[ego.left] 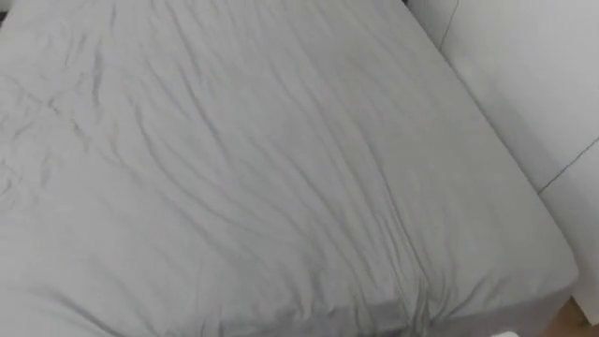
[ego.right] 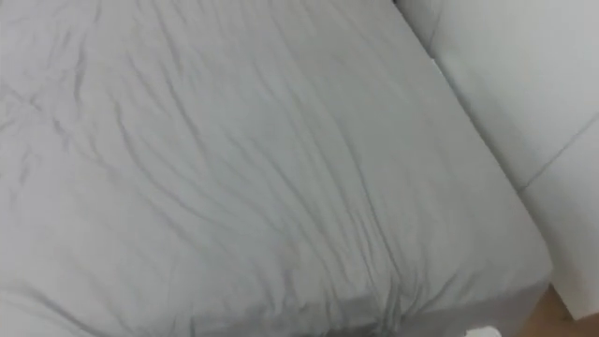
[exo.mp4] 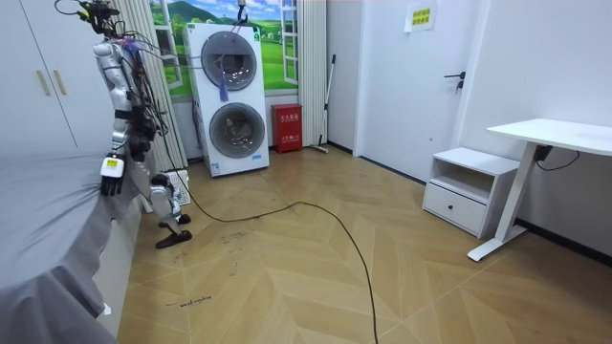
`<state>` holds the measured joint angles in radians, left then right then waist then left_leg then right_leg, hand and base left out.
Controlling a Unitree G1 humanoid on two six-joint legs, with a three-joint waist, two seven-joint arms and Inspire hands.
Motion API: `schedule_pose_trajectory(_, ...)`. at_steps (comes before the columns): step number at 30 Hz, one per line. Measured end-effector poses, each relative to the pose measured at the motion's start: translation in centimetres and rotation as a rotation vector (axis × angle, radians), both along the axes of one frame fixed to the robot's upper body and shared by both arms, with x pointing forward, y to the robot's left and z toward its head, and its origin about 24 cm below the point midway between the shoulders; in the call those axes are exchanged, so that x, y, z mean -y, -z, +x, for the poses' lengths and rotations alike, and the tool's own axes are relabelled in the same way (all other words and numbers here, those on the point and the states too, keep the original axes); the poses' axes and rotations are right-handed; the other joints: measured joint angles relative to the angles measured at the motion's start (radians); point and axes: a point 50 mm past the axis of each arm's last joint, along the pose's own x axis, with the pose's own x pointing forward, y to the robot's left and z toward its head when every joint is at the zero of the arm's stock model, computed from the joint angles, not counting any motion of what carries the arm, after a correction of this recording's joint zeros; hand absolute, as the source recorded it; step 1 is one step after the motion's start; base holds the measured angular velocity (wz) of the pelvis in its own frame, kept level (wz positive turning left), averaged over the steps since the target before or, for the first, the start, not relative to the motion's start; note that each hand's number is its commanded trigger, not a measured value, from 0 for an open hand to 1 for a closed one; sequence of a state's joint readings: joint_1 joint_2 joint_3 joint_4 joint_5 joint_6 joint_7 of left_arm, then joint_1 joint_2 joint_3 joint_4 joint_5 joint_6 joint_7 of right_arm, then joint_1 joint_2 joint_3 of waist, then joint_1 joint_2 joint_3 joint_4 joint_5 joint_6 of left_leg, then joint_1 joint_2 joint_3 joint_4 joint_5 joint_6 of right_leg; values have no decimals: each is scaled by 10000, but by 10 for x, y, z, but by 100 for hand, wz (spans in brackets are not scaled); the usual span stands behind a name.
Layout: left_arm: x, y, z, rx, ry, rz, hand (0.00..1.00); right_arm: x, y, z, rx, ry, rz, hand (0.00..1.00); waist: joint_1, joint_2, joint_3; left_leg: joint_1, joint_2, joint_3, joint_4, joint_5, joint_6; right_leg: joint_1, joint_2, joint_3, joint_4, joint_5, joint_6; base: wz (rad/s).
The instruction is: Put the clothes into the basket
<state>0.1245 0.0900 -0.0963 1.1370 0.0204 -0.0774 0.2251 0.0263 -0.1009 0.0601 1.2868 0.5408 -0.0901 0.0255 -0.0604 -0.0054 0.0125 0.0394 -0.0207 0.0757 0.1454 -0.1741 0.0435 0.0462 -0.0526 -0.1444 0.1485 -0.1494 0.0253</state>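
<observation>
Where the clothes lie I cannot tell: the eye views look down on a bed sheet (ego.left: 281, 168), grey, wrinkled and bare, with a white wall (ego.left: 524, 84) just beside it on the right. In the room view the robot stands upright at the bed's edge, washing machines (exo.mp4: 234, 96) behind it. Its left hand (exo.mp4: 112, 180) hangs by the mattress, too small to tell how its fingers are held. A reach now would likely catch sheet folds, not clothing, and drag the sheet.
</observation>
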Motion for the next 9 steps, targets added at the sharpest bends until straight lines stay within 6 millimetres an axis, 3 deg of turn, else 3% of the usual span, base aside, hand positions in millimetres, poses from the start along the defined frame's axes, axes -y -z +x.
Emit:
schedule_pose_trajectory(5,-2,-2,3,165,347,268,0,-12,2,3,57,-373,402,0,165,-278,33,122,-85,-466,36,-9,-11,383,-61,-349,-145,-65,28,24)
schedule_pose_trajectory(9,-2,-2,4,188,427,322,0,-16,3,-1,-158,-397,566,0,227,-344,25,94,-111,-556,35,-13,-5,427,-84,-466,-143,-81,45,7)
